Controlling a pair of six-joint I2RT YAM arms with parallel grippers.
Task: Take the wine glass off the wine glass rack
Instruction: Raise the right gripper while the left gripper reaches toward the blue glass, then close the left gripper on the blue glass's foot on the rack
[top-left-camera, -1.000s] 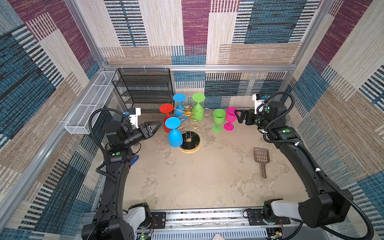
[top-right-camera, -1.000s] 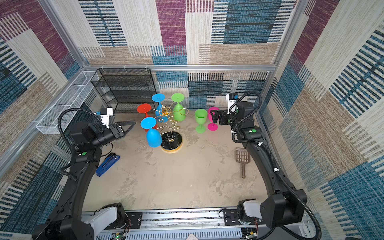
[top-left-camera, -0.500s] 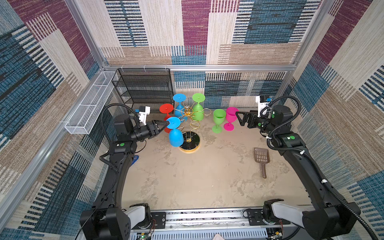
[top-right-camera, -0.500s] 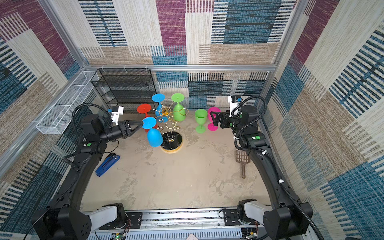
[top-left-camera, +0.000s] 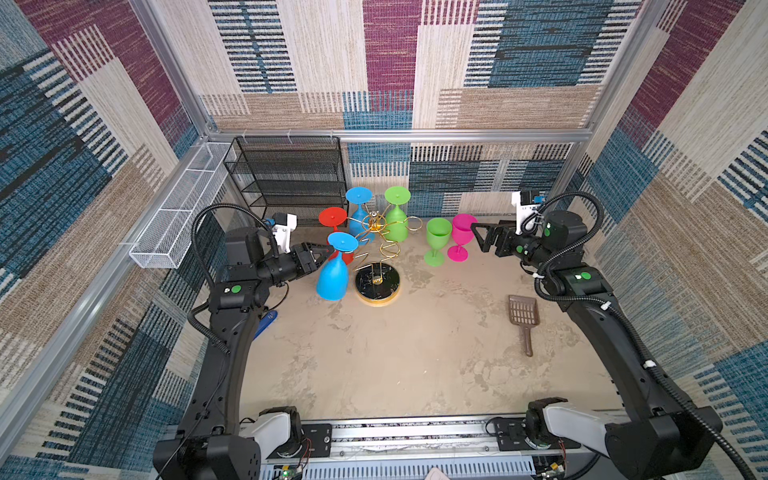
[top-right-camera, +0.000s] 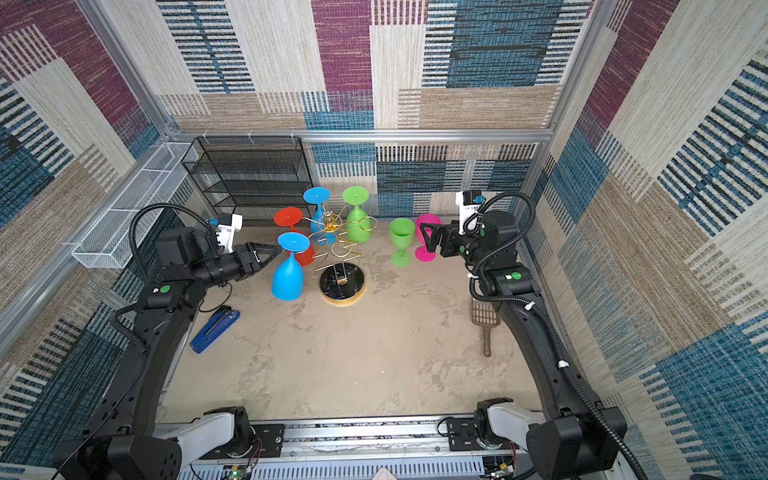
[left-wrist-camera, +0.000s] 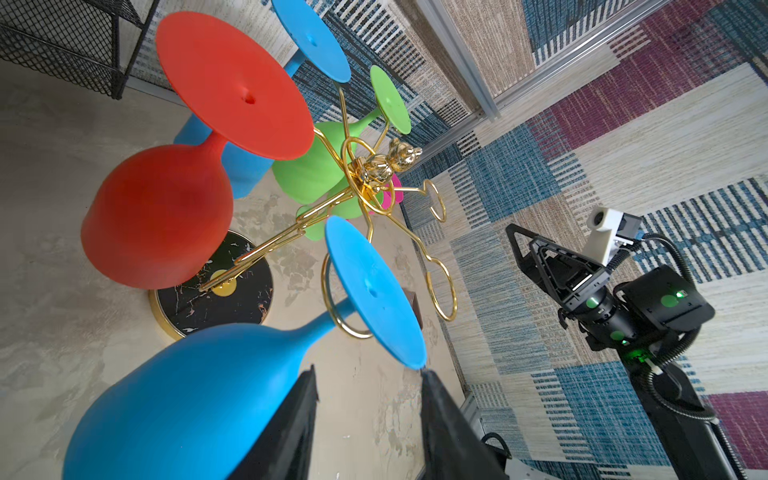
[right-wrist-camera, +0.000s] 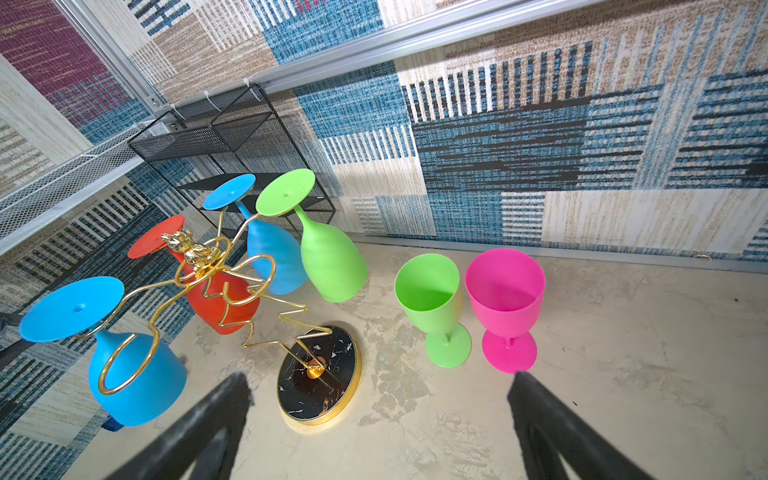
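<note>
The wine glass rack (top-left-camera: 377, 286) is a gold wire stand on a round black base, seen in both top views (top-right-camera: 341, 286). Several wine glasses hang upside down from its loops: blue at the front (top-left-camera: 332, 276), red (top-left-camera: 332, 217), blue behind (top-left-camera: 359, 195) and green (top-left-camera: 397, 226). My left gripper (top-left-camera: 329, 250) is open, level with the front blue glass's stem. In the left wrist view the gripper (left-wrist-camera: 370, 374) has bare table between its fingers. One fingertip lies beside the blue bowl (left-wrist-camera: 187, 395), the other touches the foot's edge. My right gripper (top-left-camera: 478, 239) hangs open, holding nothing.
A green glass (top-left-camera: 437, 239) and a pink glass (top-left-camera: 462, 232) stand upright right of the rack, just in front of my right gripper. A black mesh shelf (top-left-camera: 291, 178) and a white mesh basket (top-left-camera: 178, 212) stand at the back left. A brown scoop (top-left-camera: 524, 316) and a blue stapler (top-right-camera: 214, 328) lie on the table.
My left gripper has moved right, up to the front blue glass, and its jaws have narrowed a little. The right arm has shifted slightly to the right, still open.
</note>
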